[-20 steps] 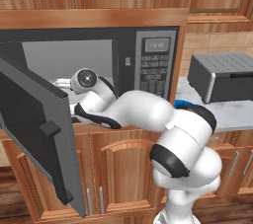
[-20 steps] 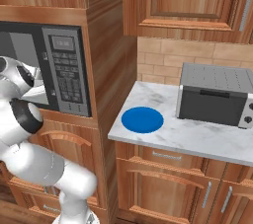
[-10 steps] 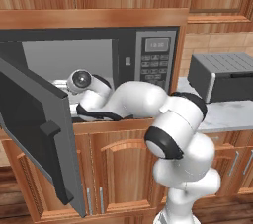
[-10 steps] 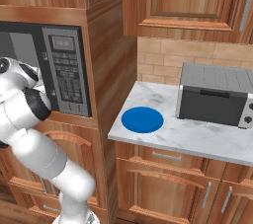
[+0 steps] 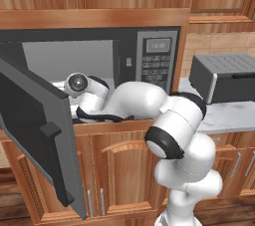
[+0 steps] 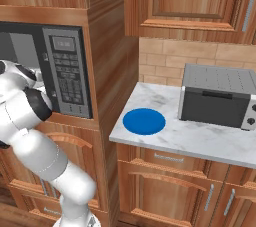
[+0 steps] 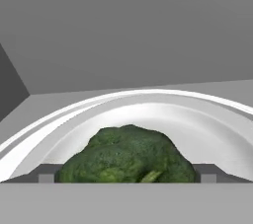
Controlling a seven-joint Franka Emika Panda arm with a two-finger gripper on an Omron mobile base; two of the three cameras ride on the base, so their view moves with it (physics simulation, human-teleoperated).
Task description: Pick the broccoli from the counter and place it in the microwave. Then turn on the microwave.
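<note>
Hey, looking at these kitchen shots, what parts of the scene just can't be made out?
- Base of the broccoli, hand view: hidden behind the grey gripper, so its contact with the white plate is not visible.
- Microwave floor, left base view: hidden behind the robot's arm.
- Keypad labels, right base view: too small to read.
- Microwave cavity, right base view: cut off by the left edge.

The broccoli [image 7: 129, 156], a dark-green floret with a bit of paler stem at 6 o'clock, lies on a white round plate [image 7: 207, 129] inside the microwave [image 5: 149, 60]. The microwave is wide and grey, built into wooden cabinets; its dark door [image 5: 37, 130] hangs open at 9 o'clock, keypad [image 5: 155, 63] and small display [image 5: 160, 45] at 3 o'clock. The marbled counter [image 6: 200, 138] lies well apart, at 3 o'clock of the microwave.
</note>
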